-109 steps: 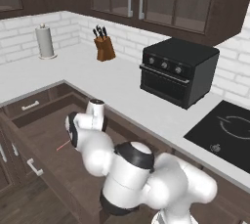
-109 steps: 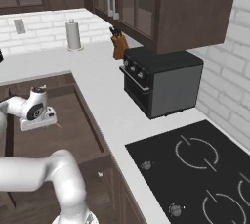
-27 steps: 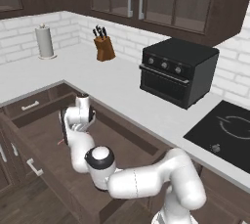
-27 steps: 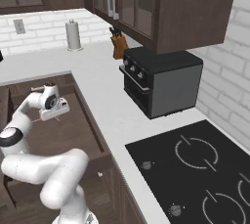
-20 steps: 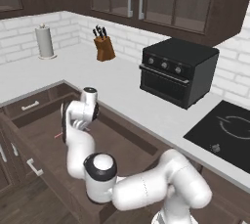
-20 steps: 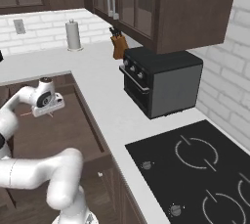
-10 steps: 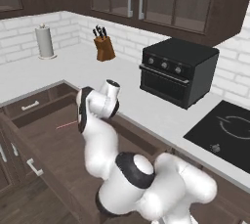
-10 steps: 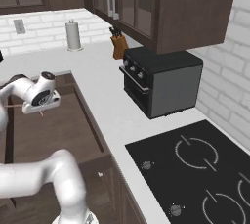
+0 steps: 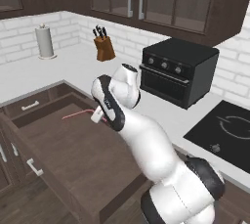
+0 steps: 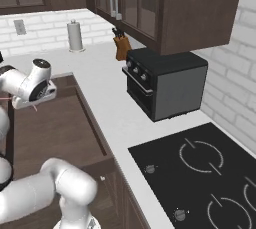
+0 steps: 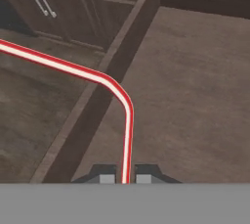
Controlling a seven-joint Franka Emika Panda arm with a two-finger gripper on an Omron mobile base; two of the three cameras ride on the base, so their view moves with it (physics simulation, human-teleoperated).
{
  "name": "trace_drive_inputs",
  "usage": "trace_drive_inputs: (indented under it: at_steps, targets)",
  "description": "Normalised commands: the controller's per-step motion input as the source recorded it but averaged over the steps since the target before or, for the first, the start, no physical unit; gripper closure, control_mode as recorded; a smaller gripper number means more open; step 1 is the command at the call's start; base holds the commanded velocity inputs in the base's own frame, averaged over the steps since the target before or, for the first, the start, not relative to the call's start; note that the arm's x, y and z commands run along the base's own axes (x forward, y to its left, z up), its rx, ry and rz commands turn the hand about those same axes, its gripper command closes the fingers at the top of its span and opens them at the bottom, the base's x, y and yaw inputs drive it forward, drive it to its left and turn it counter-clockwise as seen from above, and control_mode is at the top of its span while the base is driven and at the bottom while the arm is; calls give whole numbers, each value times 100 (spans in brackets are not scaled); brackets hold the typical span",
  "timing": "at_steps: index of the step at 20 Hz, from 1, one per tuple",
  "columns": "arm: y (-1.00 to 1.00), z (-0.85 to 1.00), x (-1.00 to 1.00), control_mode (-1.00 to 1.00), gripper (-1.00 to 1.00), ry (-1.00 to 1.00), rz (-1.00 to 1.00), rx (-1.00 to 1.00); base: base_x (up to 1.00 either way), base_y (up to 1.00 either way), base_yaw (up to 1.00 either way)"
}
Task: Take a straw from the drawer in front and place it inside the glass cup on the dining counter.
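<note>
My gripper is shut on the straw, a thin red-pink stick that runs up from between the fingertips and bends off to the left edge of the hand view. In the left base view the gripper hangs above the open dark-brown drawer, and the straw sticks out leftward from it, clear of the drawer floor. The right base view has the gripper over the drawer at the far left. The glass cup and the dining counter are out of view.
On the white worktop stand a black toaster oven, a knife block and a paper towel roll. A black cooktop lies to the right. Dark cabinet fronts with silver handles lie beyond the drawer's front wall.
The hand has lifted out of the drawer with the straw in its grip, and the arm has swung up and to the right. The straw now hangs in the air above the drawer.
</note>
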Motion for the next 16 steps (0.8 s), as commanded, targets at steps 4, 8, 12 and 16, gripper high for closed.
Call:
trace_drive_inputs:
  at_steps: [4, 8, 12, 16]
  targets:
    - [-36, 100, -79, -100, 100, -9, 0, -17, 0, 0, 0]
    - [-47, 90, -86, -100, 100, -8, -3, -23, 0, 0, 0]
    - [-67, 73, -61, -100, 100, -3, -6, -21, 0, 0, 0]
    - [-72, 52, -54, -100, 100, -3, -4, -18, 0, 0, 0]
